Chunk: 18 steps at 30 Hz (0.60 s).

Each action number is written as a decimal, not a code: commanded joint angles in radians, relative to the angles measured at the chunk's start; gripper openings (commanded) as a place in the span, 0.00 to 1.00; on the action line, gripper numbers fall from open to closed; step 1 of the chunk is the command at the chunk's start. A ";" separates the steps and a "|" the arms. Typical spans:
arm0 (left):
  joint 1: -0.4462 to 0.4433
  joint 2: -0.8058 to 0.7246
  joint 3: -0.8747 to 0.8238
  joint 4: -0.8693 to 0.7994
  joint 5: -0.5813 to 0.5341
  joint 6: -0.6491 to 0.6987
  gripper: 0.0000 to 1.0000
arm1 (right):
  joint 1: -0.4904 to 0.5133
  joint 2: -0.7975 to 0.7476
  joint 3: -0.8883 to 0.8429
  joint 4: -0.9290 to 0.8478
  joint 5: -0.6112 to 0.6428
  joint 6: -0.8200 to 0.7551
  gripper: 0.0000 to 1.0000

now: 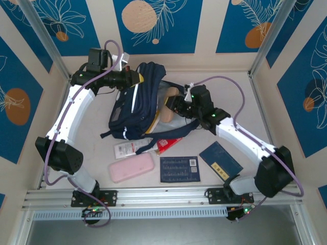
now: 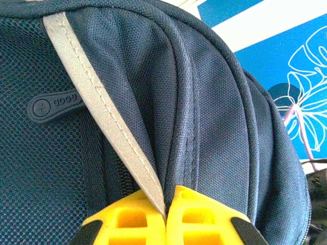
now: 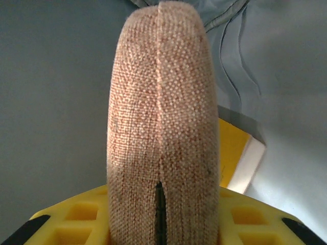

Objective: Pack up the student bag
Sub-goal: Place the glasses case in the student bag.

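Observation:
The student bag (image 1: 134,109), a navy backpack with a white reflective stripe (image 2: 97,97), lies in the middle of the table with its mouth facing right. My left gripper (image 1: 137,77) is at its far top edge, yellow fingers (image 2: 127,219) shut on a fold of the bag's fabric beside the stripe. My right gripper (image 1: 176,106) is at the bag's mouth, shut on a tan woven pouch (image 3: 161,102) that stands upright between its fingers. Grey lining (image 3: 51,102) surrounds the pouch. A yellow book (image 3: 232,153) lies inside to the left of the pouch.
In front of the bag lie a pink case (image 1: 131,167), a white packet (image 1: 127,149), a red item (image 1: 167,145), a dark blue printed booklet (image 1: 179,169) and a blue notebook (image 1: 220,159). Dark straps trail from the bag's near end.

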 commanded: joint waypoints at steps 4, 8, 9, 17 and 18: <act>-0.004 -0.048 0.083 0.129 0.121 0.015 0.00 | 0.017 0.195 0.101 0.224 -0.116 0.118 0.03; -0.011 -0.043 0.087 0.136 0.134 0.012 0.00 | 0.063 0.360 0.231 0.198 -0.099 0.116 0.05; -0.012 -0.042 0.089 0.137 0.134 0.011 0.00 | 0.072 0.401 0.267 0.186 -0.087 0.118 0.08; -0.013 -0.020 0.122 0.140 0.155 0.002 0.00 | 0.138 0.728 0.573 0.123 0.022 0.241 0.10; -0.013 -0.014 0.126 0.140 0.158 -0.001 0.00 | 0.145 0.757 0.608 0.118 0.021 0.242 0.14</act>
